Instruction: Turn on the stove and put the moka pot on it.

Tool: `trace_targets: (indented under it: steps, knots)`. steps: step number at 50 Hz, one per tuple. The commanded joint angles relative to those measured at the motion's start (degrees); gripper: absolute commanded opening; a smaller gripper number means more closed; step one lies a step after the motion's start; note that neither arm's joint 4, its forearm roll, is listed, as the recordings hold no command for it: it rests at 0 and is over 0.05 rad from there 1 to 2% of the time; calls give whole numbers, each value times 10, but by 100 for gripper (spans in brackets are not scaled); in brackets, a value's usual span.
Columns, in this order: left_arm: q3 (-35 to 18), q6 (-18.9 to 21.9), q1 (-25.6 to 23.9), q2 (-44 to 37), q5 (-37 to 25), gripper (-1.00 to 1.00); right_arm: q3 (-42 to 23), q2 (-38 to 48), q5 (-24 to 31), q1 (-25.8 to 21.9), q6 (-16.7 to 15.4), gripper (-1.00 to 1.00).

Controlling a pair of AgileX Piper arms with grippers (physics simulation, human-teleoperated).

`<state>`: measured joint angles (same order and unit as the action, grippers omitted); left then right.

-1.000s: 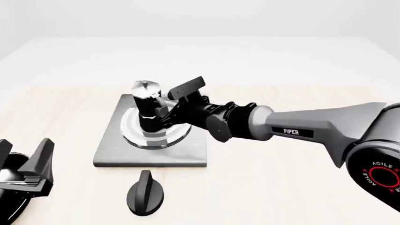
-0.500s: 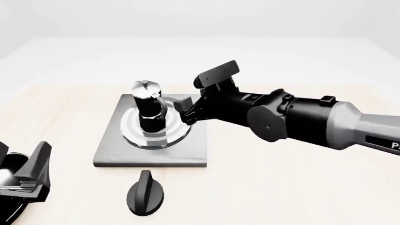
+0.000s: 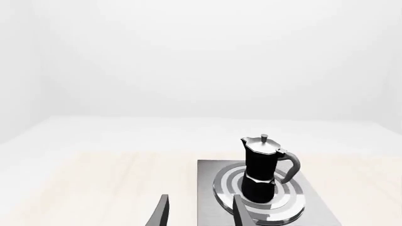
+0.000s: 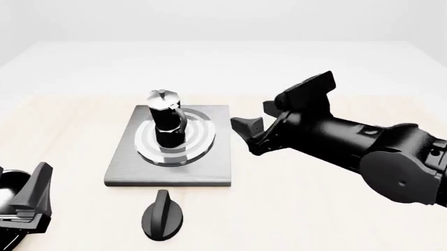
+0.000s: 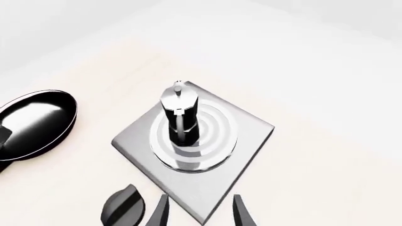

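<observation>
So the moka pot (image 4: 165,121) is sitting upright right on the round burner (image 4: 175,140) of the stove (image 4: 170,148), black lower half on the silver rings, silver top with the little lid knob up, and nothing gripping it. In the left wrist view the pot (image 3: 261,168) has its handle sticking out to one side, and in the right wrist view you look down on it (image 5: 180,118) with the grey slab (image 5: 194,156) turned like a diamond. Can't see inside the pot since the lid's down, so no idea whether anything's in it. The separate black ridged knob (image 4: 162,215) lies on the table just in front of the slab's near edge, apart from it, and it peeks into the right wrist view too (image 5: 123,211). The right gripper (image 4: 253,138) hangs just off the stove's right edge, fingers spread apart and holding nothing; the two tips (image 5: 161,212) show with a clear gap in its own camera. The left gripper (image 4: 31,201) is down at the near left corner of the table, also parted and empty, tips (image 3: 162,213) visible in the left wrist view. The table (image 4: 314,209) is pale wood. The right wrist camera also catches a glossy black rounded thing (image 5: 36,120) off to the side of the stove; can't tell what it is.
</observation>
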<state>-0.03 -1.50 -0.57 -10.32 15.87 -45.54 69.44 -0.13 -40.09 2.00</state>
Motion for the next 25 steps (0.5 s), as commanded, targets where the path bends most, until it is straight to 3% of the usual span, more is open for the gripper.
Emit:
trace_targets:
  steps: [1,3,13,18,21,25]
  knots:
    - [0,-3,1,3,-3,100,81,-117,-27,18,-36,100]
    - [0,-4,1,-1,0,100,96,-143,-42,39,-44,100]
    - [0,-4,1,-6,3,100,201,-209,-107,92,-18,100]
    - [0,-2,0,1,-3,100,245,-265,-98,102,5,100]
    - [0,-2,-1,4,-5,100,278,-305,-92,120,-17,100]
    - [0,-1,-2,18,-16,100,326,-357,-99,151,-3,100]
